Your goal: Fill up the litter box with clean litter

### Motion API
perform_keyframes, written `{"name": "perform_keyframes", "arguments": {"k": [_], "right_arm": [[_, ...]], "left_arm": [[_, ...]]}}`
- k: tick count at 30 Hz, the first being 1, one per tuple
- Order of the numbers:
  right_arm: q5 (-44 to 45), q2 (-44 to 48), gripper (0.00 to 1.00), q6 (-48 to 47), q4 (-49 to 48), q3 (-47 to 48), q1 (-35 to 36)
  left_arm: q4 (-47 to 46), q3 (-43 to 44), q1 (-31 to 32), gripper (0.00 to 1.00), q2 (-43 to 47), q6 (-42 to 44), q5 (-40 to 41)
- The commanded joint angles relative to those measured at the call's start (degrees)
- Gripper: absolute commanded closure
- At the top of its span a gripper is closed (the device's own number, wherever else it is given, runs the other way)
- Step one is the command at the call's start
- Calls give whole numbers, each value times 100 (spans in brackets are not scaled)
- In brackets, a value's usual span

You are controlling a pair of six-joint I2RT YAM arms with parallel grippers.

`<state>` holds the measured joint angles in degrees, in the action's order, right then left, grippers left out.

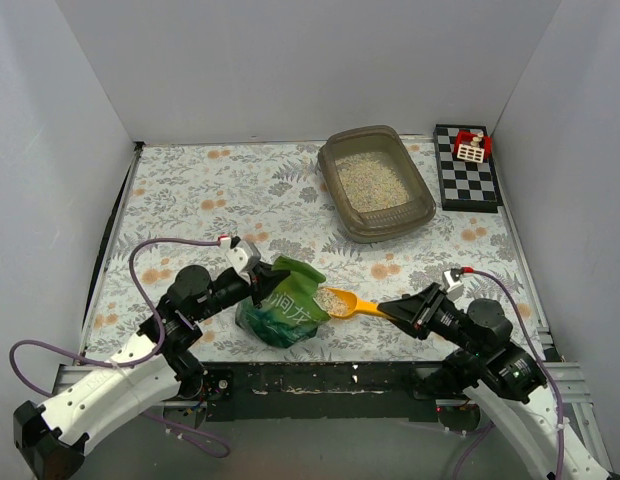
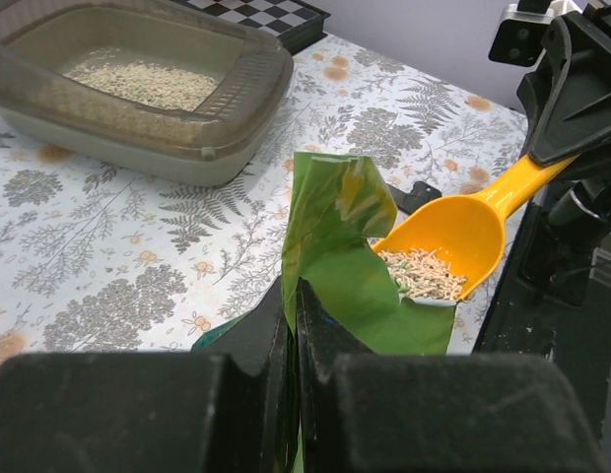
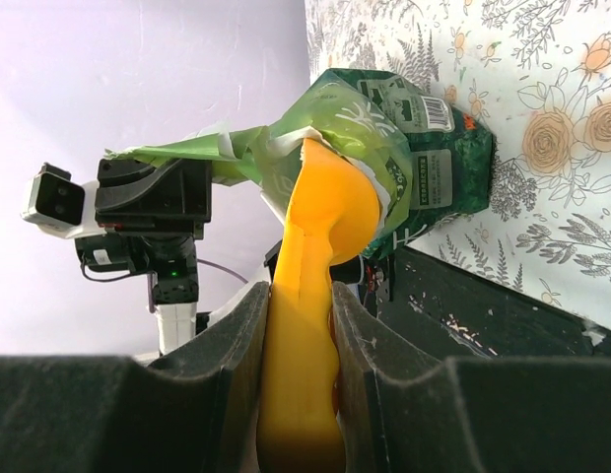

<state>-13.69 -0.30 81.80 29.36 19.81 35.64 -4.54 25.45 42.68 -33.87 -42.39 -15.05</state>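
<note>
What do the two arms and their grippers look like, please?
The left arm and right arm have white lower links and black joints. A thin purple cable loops along each arm to a small white wrist camera. The left gripper and right gripper have blocky matte-black fingers.

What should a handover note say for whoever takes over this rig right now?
Left gripper: shut on the bag's top edge, holding its mouth open.
Right gripper: shut on the scoop's handle. The bowl is at the bag's mouth, loaded with litter.
Litter box: at the far right, apart from the bag, with a layer of litter in it.
Done: some litter is in the box and one scoopful is loaded.
Left: carry the scoop to the box, tip it in, and probably repeat.
</note>
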Motion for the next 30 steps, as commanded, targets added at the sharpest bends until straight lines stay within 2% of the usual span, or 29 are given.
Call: {"name": "perform_keyframes", "arguments": {"k": [1, 11, 17, 26, 30], "right_arm": [[-414, 286, 99, 134, -799, -311, 5], [-687, -927, 99, 213, -3223, -1180, 13], [-854, -1403, 99, 126, -3797, -1340, 13], [-749, -771, 99, -59, -2411, -997, 13], [-679, -393, 99, -120, -1664, -752, 13]], "left_arm": [[128, 504, -31, 100, 196, 424, 748], [146, 355, -189, 100, 477, 996, 1636], [172, 153, -365, 100, 697, 970, 1690], [155, 30, -357, 100, 531, 364, 504], [76, -5, -357, 100, 337, 275, 257]]}}
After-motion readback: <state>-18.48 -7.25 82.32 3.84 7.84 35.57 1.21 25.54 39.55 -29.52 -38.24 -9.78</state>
